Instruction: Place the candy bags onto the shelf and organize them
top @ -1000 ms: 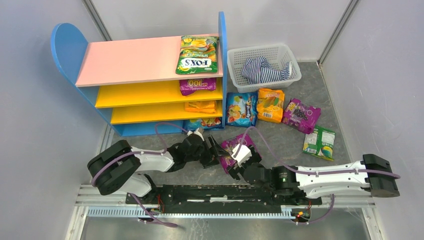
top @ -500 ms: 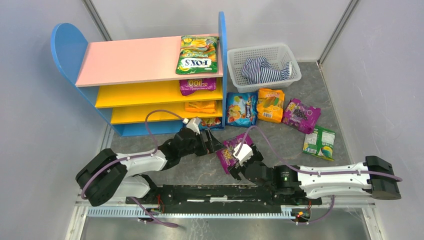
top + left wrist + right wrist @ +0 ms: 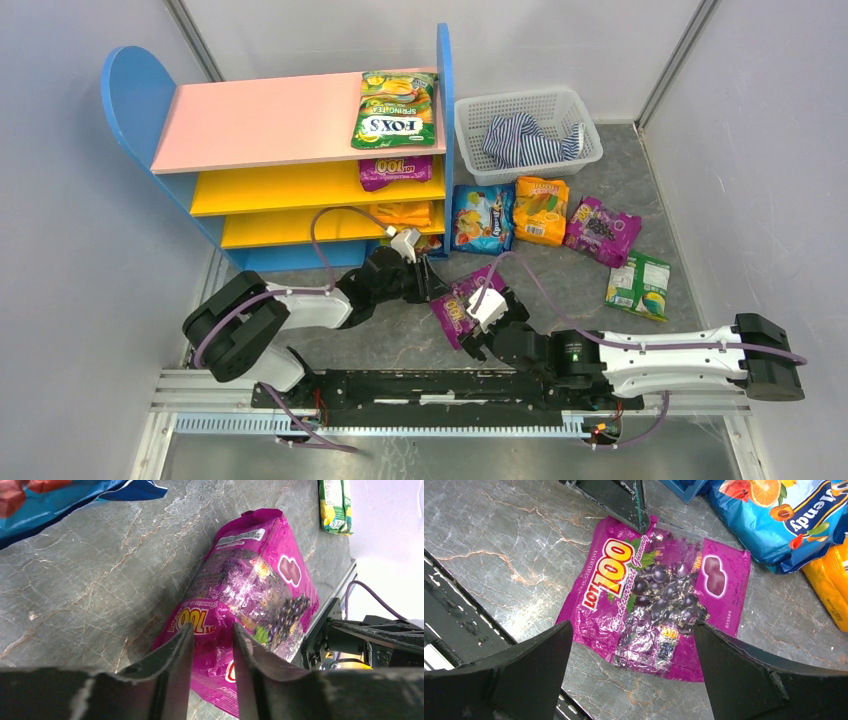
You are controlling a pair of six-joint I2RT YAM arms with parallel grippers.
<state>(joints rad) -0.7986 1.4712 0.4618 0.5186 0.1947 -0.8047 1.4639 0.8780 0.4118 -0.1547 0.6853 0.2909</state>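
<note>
A purple grape bag lies on the counter just in front of the shelf, off its right front corner, printed face up. The bag's shelf-side edge is met by the left claw, whose fingers are drawn in to a narrow gap with the pouch between them. They are still closing on that edge. The right claw is held above the same bag on the side away from the shelf, its jaws spread wide and gripping nothing. It is probably kept there to steady the pouch or hand it over while the left arm, which is nearer the shelf, takes it. On the shelf, one bag is already seen at the right end of each level: a green FOX'S bag on the pink board, a second purple bag below it, an orange one under that, and a blue one at the foot. This suggests sorting by kind, so the second level would be the likely place for the bag being taken. To the right of the shelf four more bags wait on the counter: blue, orange, purple and, farthest out, green.
</note>
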